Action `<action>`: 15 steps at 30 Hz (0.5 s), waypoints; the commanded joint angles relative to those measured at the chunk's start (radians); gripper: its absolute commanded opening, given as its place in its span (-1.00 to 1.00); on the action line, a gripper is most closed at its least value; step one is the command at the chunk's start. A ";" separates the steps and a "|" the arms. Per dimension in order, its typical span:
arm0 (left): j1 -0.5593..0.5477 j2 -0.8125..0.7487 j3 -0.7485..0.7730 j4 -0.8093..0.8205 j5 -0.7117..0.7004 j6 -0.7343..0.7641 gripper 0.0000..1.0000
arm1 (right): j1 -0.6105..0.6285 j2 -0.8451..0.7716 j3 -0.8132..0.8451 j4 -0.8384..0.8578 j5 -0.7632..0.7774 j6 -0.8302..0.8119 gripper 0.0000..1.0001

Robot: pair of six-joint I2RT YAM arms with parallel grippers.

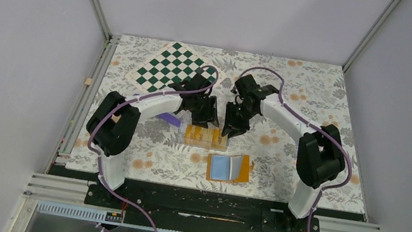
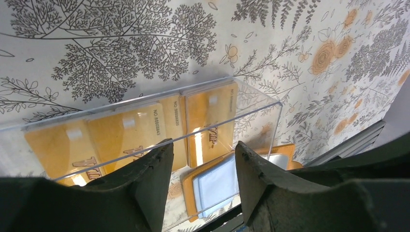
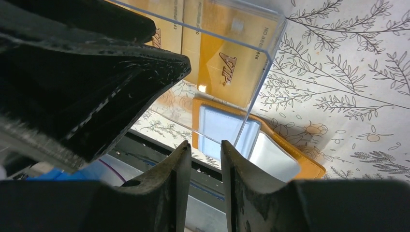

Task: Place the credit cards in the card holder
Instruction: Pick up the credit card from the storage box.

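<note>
The orange card holder [image 1: 228,168] lies open, blue lining up, near the front edge of the table [image 1: 316,102], with a clear box [image 1: 206,136] of gold credit cards [image 2: 208,116] just behind it. Both arms bend inward, wrists tipped down over the box: the left gripper [image 2: 203,152] is spread, the right gripper [image 3: 202,147] narrowly parted, and neither visibly pinches anything.

left arm [image 1: 153,103] / right arm [image 1: 289,119]: white link shells, black joint housings behind the fingers | purple cable [image 1: 267,70]: one looped along each arm, running back from the fingers | left gripper [image 2: 203,159], right gripper [image 3: 203,154]: matte black fingers, wedge-shaped, tapering to blunt tips, surfaces rough | bases [image 1: 102,196]: black, at the end farthest from the fingers
</note>
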 commanded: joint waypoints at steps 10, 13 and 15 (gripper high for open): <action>-0.043 -0.039 -0.158 0.179 0.078 -0.091 -0.04 | -0.037 -0.007 -0.072 0.012 0.019 -0.005 -0.28; -0.052 -0.022 -0.162 0.194 0.079 -0.102 -0.06 | -0.037 0.006 -0.080 0.012 0.012 -0.005 -0.30; -0.055 -0.015 -0.161 0.196 0.073 -0.104 -0.10 | -0.037 0.011 -0.081 0.013 0.004 -0.005 -0.34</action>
